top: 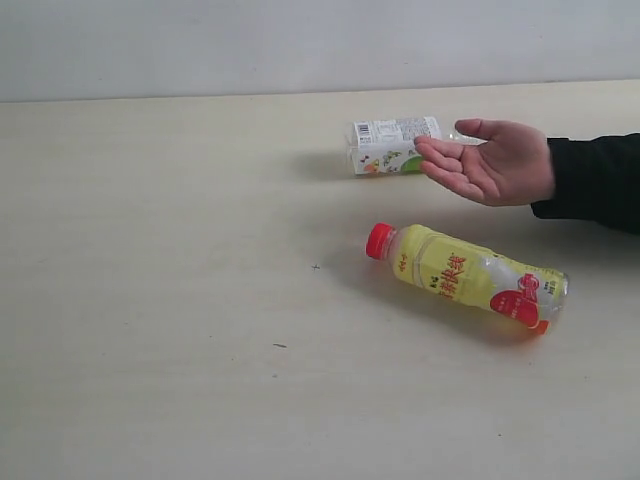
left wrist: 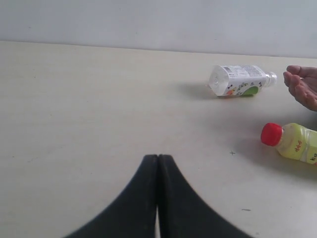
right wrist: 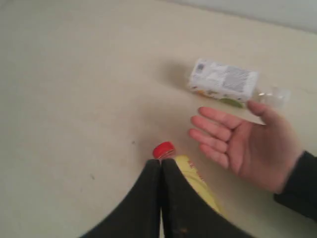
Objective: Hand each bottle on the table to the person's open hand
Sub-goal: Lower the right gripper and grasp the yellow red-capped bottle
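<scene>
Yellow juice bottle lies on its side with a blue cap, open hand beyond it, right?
No: the cap is red, not blue; the exterior view shows it. The yellow juice bottle does lie on its side, the open hand beyond it.

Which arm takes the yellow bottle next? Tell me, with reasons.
Right. The right gripper, shut, is high up, pointing toward the yellow bottle at its red cap, near the open hand. The left gripper, also shut, is farther from it.

The clear bottle (top: pixel 392 146) is partly hidden behind the hand (top: pixel 497 163); the juice bottle (right wrist: pixel 195 178) is half covered by the right gripper (right wrist: pixel 161 163).
</scene>
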